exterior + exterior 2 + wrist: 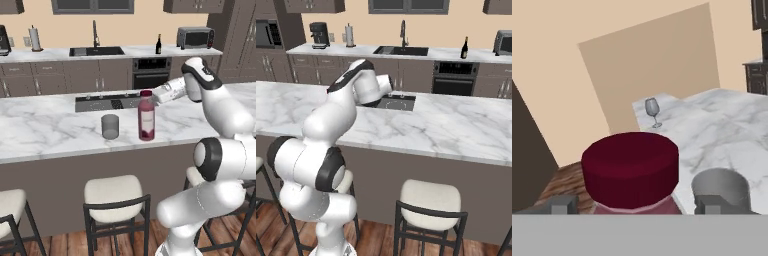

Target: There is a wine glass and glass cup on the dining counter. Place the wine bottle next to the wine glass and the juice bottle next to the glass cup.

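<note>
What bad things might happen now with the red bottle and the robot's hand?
1. The juice bottle stands near the dining counter front edge; a sideways bump from the open jaws, right at its cap, might tip it off.
2. The glass cup sits just beside it, so a falling bottle may hit it.
3. The wine bottle is still far from the wine glass, so that half could get forgotten.

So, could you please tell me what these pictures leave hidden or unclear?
- Juice bottle: body hidden behind the gripper's own grey body in the hand view.
- Gripper: in the left base view its fingers sit behind the bottle's cap.
- Wine bottle: label too small to read.
- Glass cup: whether it holds anything is unclear.
</note>
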